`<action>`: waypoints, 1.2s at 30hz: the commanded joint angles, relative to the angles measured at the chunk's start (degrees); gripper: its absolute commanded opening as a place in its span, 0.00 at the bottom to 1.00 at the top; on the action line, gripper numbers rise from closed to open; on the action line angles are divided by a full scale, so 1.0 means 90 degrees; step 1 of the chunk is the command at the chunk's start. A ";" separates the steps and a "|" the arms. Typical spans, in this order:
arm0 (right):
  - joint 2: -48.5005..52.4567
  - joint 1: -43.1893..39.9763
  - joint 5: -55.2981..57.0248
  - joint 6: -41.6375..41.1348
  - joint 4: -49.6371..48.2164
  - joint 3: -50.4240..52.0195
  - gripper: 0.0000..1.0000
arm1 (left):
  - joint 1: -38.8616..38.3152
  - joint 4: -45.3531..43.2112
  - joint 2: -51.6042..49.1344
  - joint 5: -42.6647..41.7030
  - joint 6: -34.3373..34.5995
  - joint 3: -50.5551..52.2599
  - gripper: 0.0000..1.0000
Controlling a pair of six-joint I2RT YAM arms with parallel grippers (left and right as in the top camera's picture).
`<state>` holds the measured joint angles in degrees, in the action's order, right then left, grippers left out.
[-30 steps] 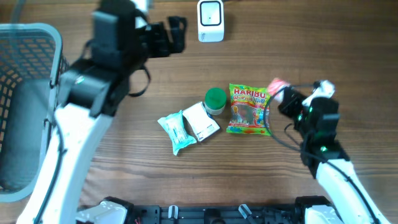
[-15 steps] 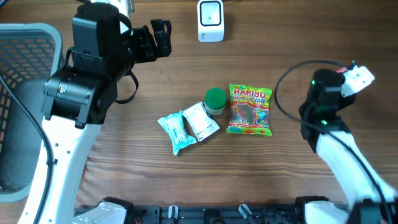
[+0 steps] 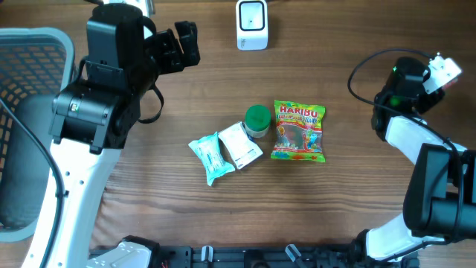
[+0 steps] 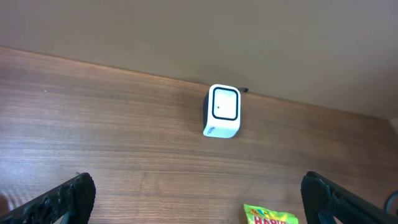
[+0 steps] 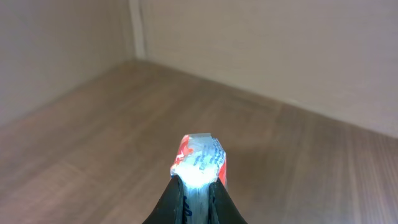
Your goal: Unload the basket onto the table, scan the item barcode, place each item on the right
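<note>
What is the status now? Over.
Left gripper open, empty. Right gripper shut on red-white packet, off the table. Scanner front unobstructed.

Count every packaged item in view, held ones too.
5. Mid-table, left to right: teal pouch, white packet, green-capped jar, Haribo bag. Fifth: red-and-white sachet pinched in the right gripper. Overlaps might hide more.

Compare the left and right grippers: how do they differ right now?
The left gripper stands wide open and empty; the right gripper is shut on a small red-and-white packet. The left gripper's camera shows the scanner; the right gripper's shows none. Both hang above the table.
</note>
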<state>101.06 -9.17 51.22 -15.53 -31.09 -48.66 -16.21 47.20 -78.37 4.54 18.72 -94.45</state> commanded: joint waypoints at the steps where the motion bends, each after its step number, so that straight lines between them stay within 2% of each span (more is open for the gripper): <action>1: 0.0211 -0.0102 -0.0265 -0.0270 -0.0372 -0.0265 0.05 | 0.0041 -0.0027 -0.0019 0.0155 -0.0058 -0.0024 1.00; 9: 0.1015 -0.0313 0.0005 -0.0109 -0.0034 -0.1263 0.05 | 0.0041 -0.0024 -0.0019 0.0627 -0.0056 -0.0024 1.00; 16: 0.1132 -0.0384 0.0260 0.0578 -0.0022 -0.1273 0.05 | 0.0041 -0.0024 -0.0041 0.0627 -0.0056 -0.0024 1.00; 23: 0.1132 -0.0381 0.0551 0.0804 0.0024 -0.1273 0.05 | 0.0039 0.0007 -0.0199 0.0624 -0.0032 -0.0024 1.00; 30: 0.1132 -0.0406 0.0714 0.0663 -0.0257 -0.1273 0.05 | 0.0039 0.0007 -0.0355 0.0622 -0.0022 -0.0024 1.00; 36: 0.1370 -0.0520 0.1426 0.0374 0.0121 -0.1270 0.05 | 0.0039 0.0005 -0.0471 0.0624 0.0136 -0.0024 1.00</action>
<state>110.61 -12.71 59.16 -10.57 -31.51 -58.89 -16.21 47.22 -81.93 9.19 19.18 -94.45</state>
